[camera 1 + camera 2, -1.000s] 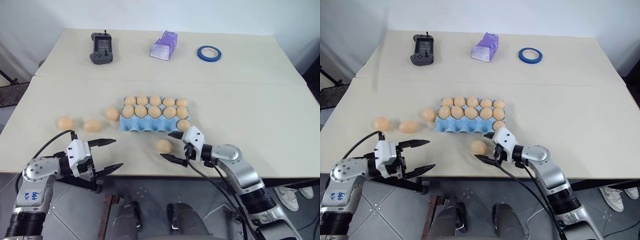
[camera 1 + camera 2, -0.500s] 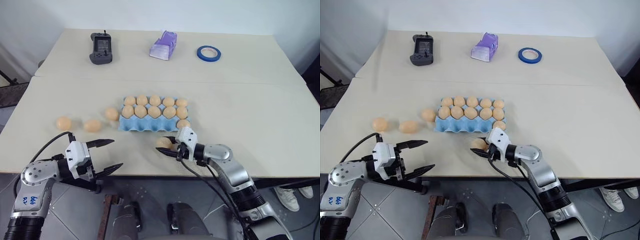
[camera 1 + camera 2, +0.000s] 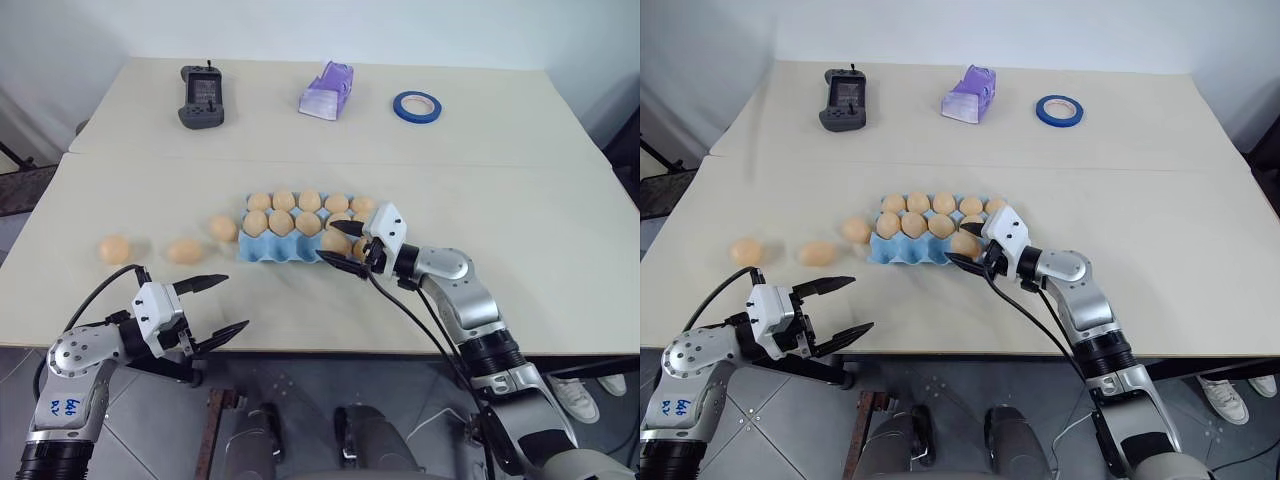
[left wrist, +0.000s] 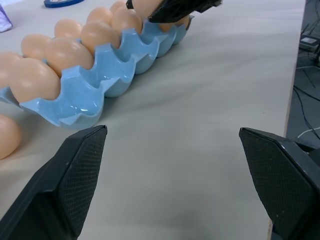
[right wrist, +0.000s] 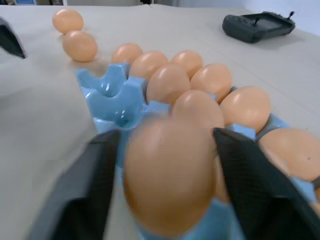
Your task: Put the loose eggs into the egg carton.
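Your right claw [image 3: 343,245] is pinching one tan egg [image 3: 336,243] between its two black fingers, holding it over the near row of the light blue egg carton [image 3: 285,250], toward the carton's right end. From the right wrist camera, the held egg [image 5: 170,175] sits squarely between the finger pads, with empty blue cups off to its left.

Your left claw [image 3: 218,306] hangs at about 7 o'clock in the head view, near the tabletop's [image 3: 520,230] front edge, fingers spread wide and holding nothing. It points toward the carton.

The carton lies at the centre of the tabletop. Its two far rows are filled with eggs, and most cups of the near row are bare.

Three loose eggs lie on the tabletop at 9 o'clock from the carton: one [image 3: 224,228] just beside its left end, a second [image 3: 185,250] farther left, and a third [image 3: 115,249] farther left again.

Along the far side, at 12 o'clock, you have a dark handheld controller [image 3: 202,96], a lilac plastic object [image 3: 328,91] and a roll of blue tape [image 3: 418,105], all well apart from the carton.
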Robot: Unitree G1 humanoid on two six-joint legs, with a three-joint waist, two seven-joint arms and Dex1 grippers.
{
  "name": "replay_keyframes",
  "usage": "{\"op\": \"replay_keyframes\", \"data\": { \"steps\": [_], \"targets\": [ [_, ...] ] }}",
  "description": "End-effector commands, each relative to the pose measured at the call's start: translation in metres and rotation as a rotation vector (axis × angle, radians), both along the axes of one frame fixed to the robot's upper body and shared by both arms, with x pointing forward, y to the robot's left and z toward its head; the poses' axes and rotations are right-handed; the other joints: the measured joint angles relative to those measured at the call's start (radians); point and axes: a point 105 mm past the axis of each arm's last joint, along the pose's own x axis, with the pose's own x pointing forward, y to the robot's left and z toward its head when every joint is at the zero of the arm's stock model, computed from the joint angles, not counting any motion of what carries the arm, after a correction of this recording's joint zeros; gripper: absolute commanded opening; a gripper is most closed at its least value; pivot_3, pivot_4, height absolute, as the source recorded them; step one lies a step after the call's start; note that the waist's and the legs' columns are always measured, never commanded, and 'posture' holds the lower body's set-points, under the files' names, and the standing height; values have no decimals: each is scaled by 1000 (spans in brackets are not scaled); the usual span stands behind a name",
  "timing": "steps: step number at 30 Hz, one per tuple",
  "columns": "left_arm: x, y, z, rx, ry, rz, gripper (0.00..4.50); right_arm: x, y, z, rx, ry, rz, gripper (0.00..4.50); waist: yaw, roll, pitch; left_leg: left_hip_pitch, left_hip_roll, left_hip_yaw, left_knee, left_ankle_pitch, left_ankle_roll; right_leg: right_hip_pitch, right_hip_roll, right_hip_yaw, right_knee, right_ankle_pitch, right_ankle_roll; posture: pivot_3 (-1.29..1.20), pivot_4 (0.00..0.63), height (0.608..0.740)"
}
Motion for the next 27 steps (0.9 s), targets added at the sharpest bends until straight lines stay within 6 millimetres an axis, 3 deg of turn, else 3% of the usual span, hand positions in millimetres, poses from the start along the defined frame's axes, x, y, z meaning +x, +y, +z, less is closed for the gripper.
{"op": "replay_keyframes", "data": {
  "steps": [1, 3, 7, 11, 15, 20, 24, 27],
  "targets": [
    [-1, 2, 9, 1, -48, 27, 4500, -2, -7, 17, 29, -69, -3, 4402, 0, 0, 0, 0, 0, 0, 0, 0, 0, 0, 0, 0, 0, 0, 0, 0, 150, 740],
    [-1, 2, 9, 1, -48, 29, 4500, -2, -8, 17, 27, -71, -6, 4461, 1, 0, 0, 0, 0, 0, 0, 0, 0, 0, 0, 0, 0, 0, 0, 0, 150, 740],
    [6, 25, 18, -85, -86, 227, 4500, -37, -37, 28, 77, -105, 115, 4461, 10, 0, 0, -1, 0, -1, -1, 0, 0, 1, 0, -1, -1, 0, 0, 0, 150, 740],
    [4, 58, 14, -135, -62, 456, 4500, -71, -64, 16, 95, -75, 200, 4461, 11, 0, 0, -1, 0, -1, -1, -1, 2, 2, 0, -1, -4, 0, 1, 0, 150, 740],
    [-2, 82, 13, -177, -59, 623, 4500, -77, -82, 4, 88, -38, 158, 4461, -3, 0, 0, 0, 0, -1, 1, -1, 2, 2, 1, 0, -2, 0, 1, 0, 150, 740],
    [-1, 77, 15, -214, -66, 659, 4500, -77, -85, 2, 102, -81, 115, 4461, 2, -1, 0, 1, 0, -3, 5, 0, 1, 3, 1, 0, 0, 1, 0, 0, 150, 740],
    [19, 61, 27, -257, -92, 624, 4500, -74, -80, 2, 111, -100, 101, 4461, 9, 0, 0, 0, 0, -3, 5, 0, 1, 4, -1, 0, -3, -5, -15, 0, 150, 740],
    [41, 55, 35, -248, -95, 614, 4500, -73, -78, 2, 113, -105, 99, 4461, 15, -1, 0, 0, -1, -3, 4, 0, 1, 4, -1, -1, -3, -2, -10, 0, 150, 740]
  ]
}}
